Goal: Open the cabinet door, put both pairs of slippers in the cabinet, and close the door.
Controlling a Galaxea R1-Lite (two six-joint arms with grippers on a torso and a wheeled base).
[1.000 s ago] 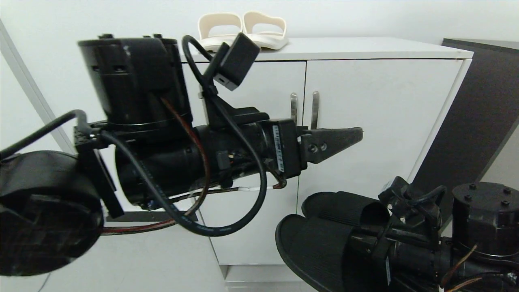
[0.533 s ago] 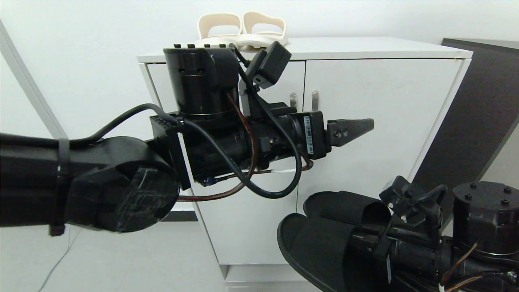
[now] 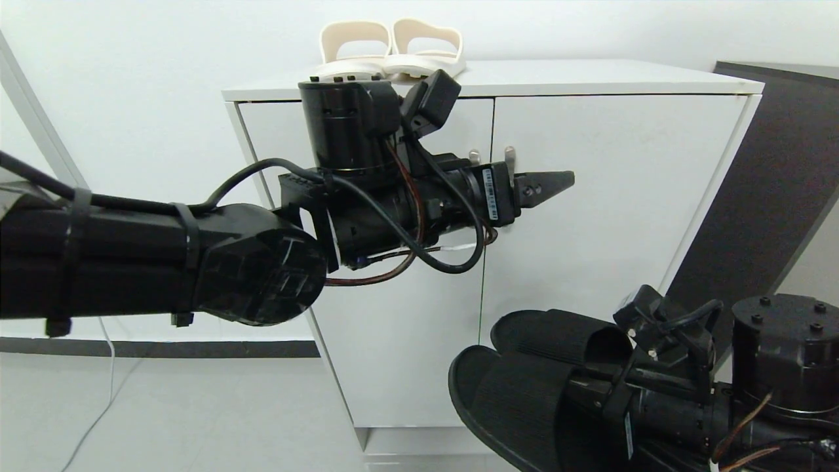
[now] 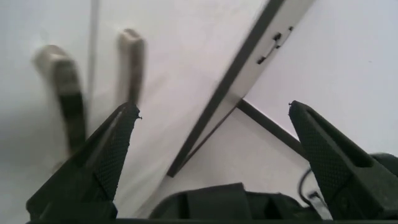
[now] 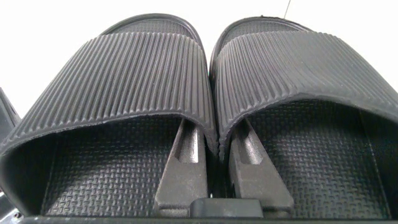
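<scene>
Black and pointed, the left gripper (image 4: 211, 118) had its two fingers (image 4: 112, 149) wide apart, and nothing was held between them. It hung in front of the white two-door cabinet (image 3: 623, 196), at the height of the two slim metal bar handles (image 3: 508, 160). These handles stood upright, side by side, at the seam where the two doors meet. In the left wrist view the handles (image 4: 130, 62) appeared just past one finger; whether the finger touched them I cannot tell. In the head view the left gripper (image 3: 544, 187) pointed across the right door, just beside the handles. Both doors were shut.

The right gripper (image 5: 217, 140) was lower, near the right door's lower part. Its fingers (image 5: 186, 168) were close together and clamped on the pair of black ribbed rubber slippers (image 5: 143, 74). One finger was inside each slipper, so the two inner walls were pressed between them. The black slippers (image 3: 524, 387) were held side by side in the air, apart from the cabinet.

On the top of the cabinet, toward its front edge and above the left door, the pair of cream open-toe slippers (image 3: 393, 46) lay side by side, touching each other. A dark panel (image 3: 773, 164) stood just beside the cabinet on its right.
</scene>
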